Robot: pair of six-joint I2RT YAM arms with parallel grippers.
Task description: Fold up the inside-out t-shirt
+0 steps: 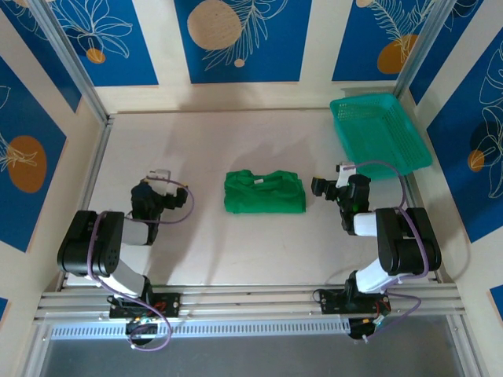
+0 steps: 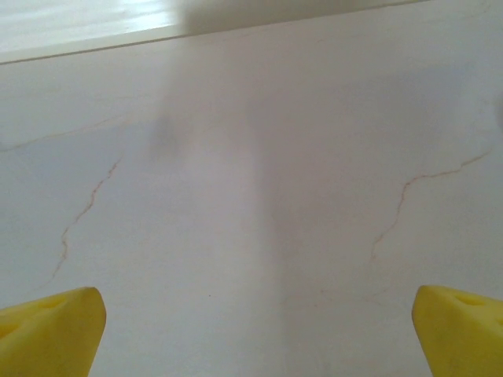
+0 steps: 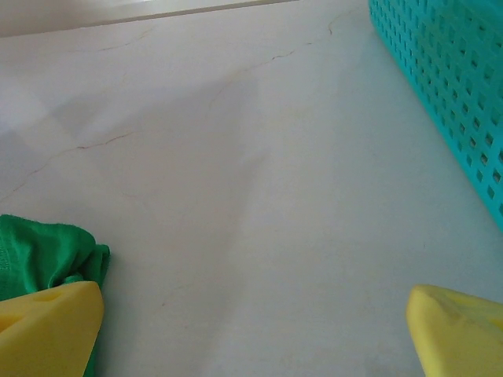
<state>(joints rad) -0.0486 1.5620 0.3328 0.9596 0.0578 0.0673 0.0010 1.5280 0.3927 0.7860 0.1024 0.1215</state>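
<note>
The bright green wrinkly cloth t-shirt (image 1: 264,192), long axis left-right, lies nearer the right gripper (image 3: 253,292) than the left gripper (image 2: 255,294); both have fingers spread apart and empty.

A pale, marble-look tabletop (image 1: 196,149) with thin brownish veins carries two things, well apart: a bright green cloth t-shirt (image 1: 264,192) lying as a compact bundle near the middle, and a teal plastic mesh basket (image 1: 380,132) at the far right corner.

Top camera overlooks the table (image 1: 236,141); the low right wrist view shares the t-shirt (image 1: 264,193).
</note>
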